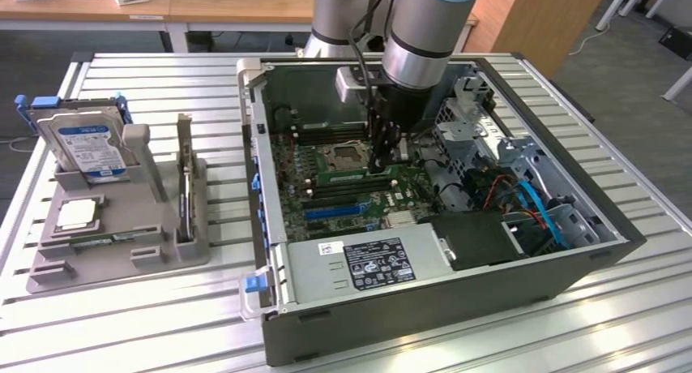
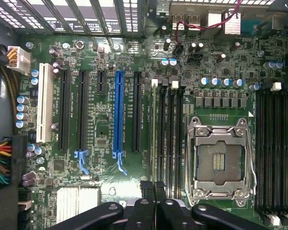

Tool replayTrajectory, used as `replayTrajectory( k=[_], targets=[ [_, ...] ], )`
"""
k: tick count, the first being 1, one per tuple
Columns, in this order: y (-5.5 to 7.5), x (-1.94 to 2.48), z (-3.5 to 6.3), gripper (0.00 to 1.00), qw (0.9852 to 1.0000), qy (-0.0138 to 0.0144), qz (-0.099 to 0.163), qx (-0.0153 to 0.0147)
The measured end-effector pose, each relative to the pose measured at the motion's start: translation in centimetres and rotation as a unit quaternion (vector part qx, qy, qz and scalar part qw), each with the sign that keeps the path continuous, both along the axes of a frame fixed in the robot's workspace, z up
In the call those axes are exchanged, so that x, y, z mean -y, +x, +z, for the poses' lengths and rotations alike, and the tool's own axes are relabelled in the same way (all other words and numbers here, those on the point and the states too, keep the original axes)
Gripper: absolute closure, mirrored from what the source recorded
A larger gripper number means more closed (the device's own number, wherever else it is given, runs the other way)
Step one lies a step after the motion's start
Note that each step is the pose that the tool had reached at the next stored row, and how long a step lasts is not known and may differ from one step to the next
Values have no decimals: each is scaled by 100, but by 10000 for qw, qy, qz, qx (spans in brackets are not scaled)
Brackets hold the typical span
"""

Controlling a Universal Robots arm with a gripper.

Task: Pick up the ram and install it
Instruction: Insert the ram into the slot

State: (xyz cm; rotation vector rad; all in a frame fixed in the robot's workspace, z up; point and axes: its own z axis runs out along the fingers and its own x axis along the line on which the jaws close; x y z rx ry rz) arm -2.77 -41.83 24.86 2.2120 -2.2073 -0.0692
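Green ram (image 2: 154,129), edge-on, sits pinched in my narrow pincer (image 2: 153,188) over the memory slots (image 2: 175,134) at five o'clock of the CPU socket (image 1: 346,156) in the exterior view. I judge any skew could jam it against slot walls or bend it.

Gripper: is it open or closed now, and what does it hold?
Gripper: closed, apparently on the ram, which stands edge-on at a motherboard slot.

The arm (image 1: 427,40) is a thick silver-grey tube with a pale blue ring at its joint. A black cable (image 1: 371,32) runs down beside it. The gripper (image 1: 381,164) is black, and its linked fingers (image 2: 146,191) are pinned with round pivots.
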Motion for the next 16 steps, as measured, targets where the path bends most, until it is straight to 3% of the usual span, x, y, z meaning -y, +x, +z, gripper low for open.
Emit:
replayTrajectory(
  k=[16],
  targets=[
    [-12, 0, -65, 88, 10000, 1, 6, 1]
  ],
)
